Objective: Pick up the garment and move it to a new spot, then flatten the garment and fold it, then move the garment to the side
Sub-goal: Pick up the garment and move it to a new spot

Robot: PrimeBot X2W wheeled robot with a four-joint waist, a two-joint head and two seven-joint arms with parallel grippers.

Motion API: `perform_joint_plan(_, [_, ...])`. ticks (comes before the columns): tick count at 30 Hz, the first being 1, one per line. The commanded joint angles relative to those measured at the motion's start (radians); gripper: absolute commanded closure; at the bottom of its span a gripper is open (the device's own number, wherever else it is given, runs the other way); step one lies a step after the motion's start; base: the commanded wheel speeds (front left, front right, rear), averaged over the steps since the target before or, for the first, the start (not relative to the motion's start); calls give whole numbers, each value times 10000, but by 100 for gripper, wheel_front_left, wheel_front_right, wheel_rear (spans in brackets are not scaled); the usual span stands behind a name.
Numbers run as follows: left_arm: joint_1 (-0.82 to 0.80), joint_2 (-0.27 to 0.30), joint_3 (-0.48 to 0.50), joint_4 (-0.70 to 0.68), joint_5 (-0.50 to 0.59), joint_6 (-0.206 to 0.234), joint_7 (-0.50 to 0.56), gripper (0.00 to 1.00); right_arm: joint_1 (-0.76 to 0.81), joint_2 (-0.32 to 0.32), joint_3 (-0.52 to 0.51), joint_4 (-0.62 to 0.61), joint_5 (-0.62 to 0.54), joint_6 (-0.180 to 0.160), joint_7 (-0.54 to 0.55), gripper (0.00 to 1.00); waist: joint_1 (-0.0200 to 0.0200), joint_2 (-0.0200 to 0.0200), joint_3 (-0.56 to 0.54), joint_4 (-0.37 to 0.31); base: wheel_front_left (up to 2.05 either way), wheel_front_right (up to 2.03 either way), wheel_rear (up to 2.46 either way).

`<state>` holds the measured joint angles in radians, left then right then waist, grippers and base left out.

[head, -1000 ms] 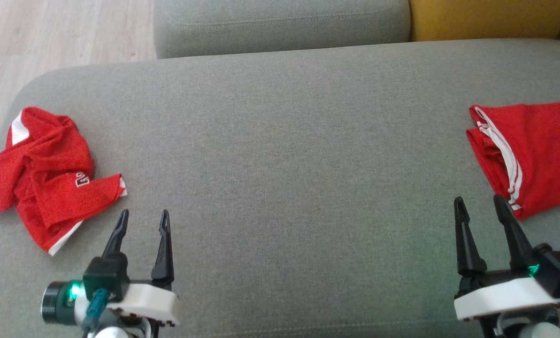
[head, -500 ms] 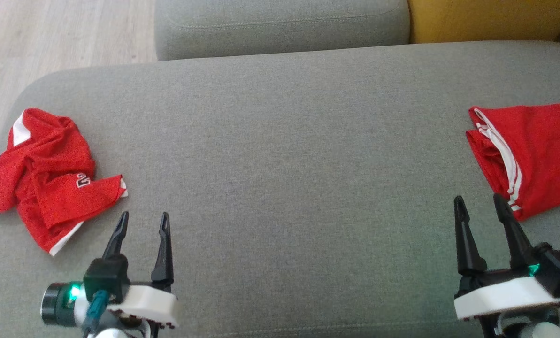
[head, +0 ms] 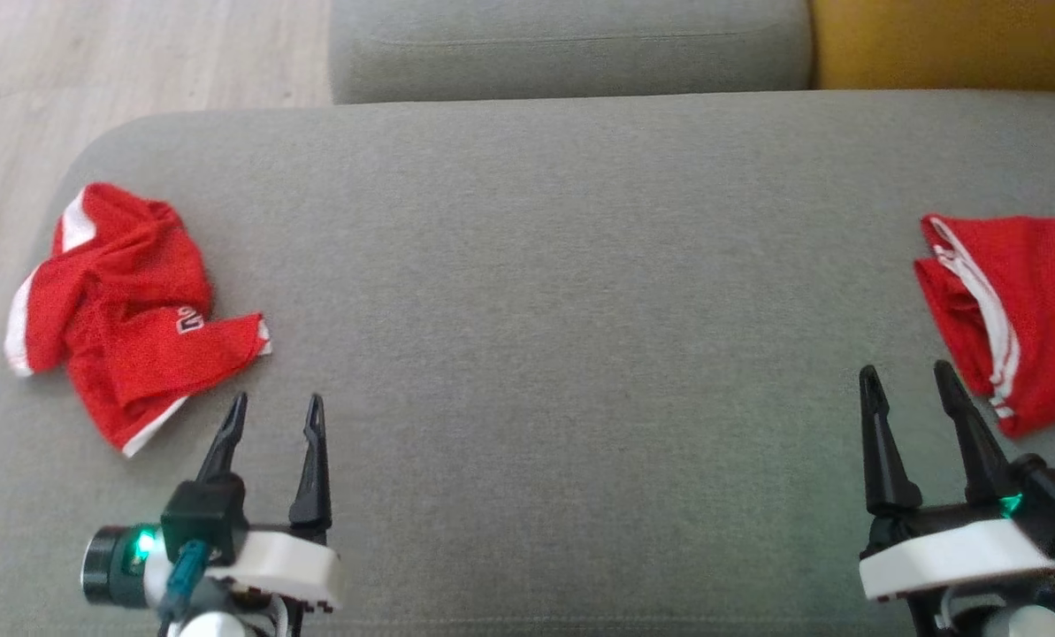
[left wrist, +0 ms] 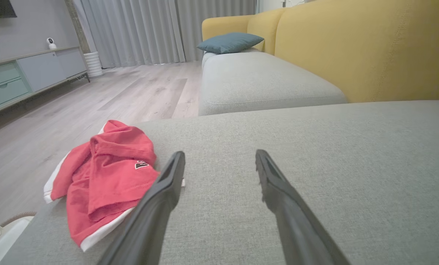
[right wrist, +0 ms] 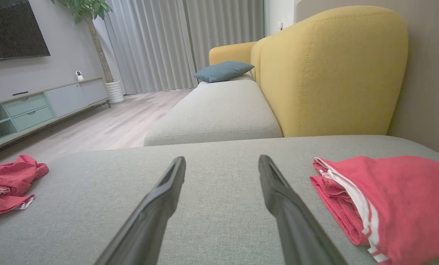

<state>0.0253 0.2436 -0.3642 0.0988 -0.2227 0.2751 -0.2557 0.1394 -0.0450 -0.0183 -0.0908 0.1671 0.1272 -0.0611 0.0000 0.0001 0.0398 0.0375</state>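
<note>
Over on the left, the garment (head: pixel 129 310) lies in a crumpled heap near the left edge of the sofa (head: pixel 545 265). It's red mesh with white trim, and one corner flops out toward the left hand (head: pixel 278 400). That hand hovers just on the near side of it, fingers apart, holding nothing, tips close to the cloth but not touching. So for this piece nothing looks done: pick-up, move, flatten and fold are all left to do. Across the grey middle now, and here is the right hand (head: pixel 905 370), fingers spread too, and empty. Just beside it on the right, a second red cloth (head: pixel 1022 301) sits neatly folded, white stripes along its edge, looking like a finished job already set aside.
</note>
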Motion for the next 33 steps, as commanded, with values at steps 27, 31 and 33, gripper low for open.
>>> perform_joint_plan(27, [-1068, -269, 1246, -554, 406, -278, -60, 0, -444, -53, 573, -1359, -301, 35, 743, 0, 0, -1, 369, 3459, 0, 0, 0])
perform_joint_plan(31, [-1221, -470, 1475, -584, 416, -382, -60, 0, -599, -56, 603, -1494, -421, 35, 848, 0, 0, -1, 670, 3400, 0, 0, 0])
perform_joint_plan(33, [-1453, -602, 1558, -588, 465, -440, -60, 0, -714, -86, 620, -1591, -464, 35, 931, 0, 0, -1, 922, 3314, 0, 0, 0])
